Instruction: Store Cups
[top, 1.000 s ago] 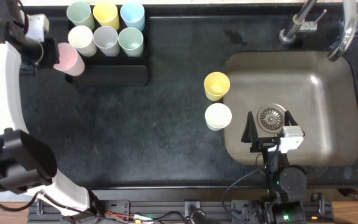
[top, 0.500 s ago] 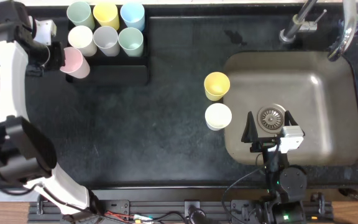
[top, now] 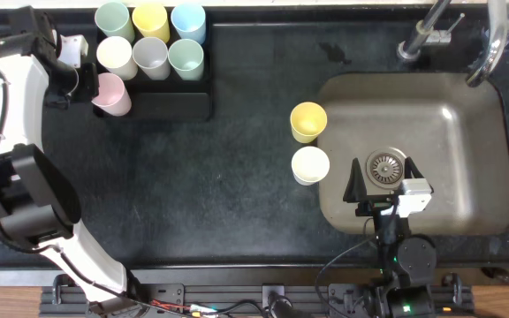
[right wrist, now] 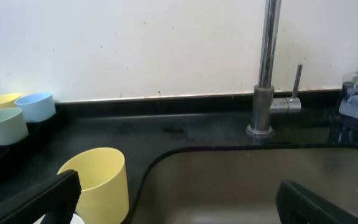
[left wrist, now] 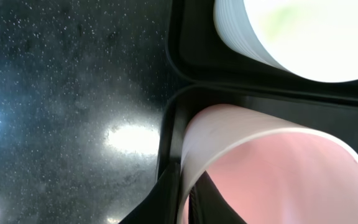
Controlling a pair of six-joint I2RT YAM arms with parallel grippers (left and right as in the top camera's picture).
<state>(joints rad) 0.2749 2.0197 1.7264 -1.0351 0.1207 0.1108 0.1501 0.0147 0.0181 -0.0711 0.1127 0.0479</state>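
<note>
Pink cup (top: 111,94) at the black tray's (top: 162,108) left end, in the left gripper (top: 85,82).
The left gripper pinched the pink cup's rim, one finger inside and one outside, in the black tray's near row; six cups (top: 151,53) filled its two far rows; right of the black tray, a yellow cup (top: 307,121) and a white cup (top: 309,165) stood on the tabletop (top: 237,177); farther right, the right gripper (top: 382,181) hung spread.

left arm (top: 3,88): white shell, black joints | right arm (top: 389,225): black, white wrist | right hand (top: 383,172): likely black
</note>
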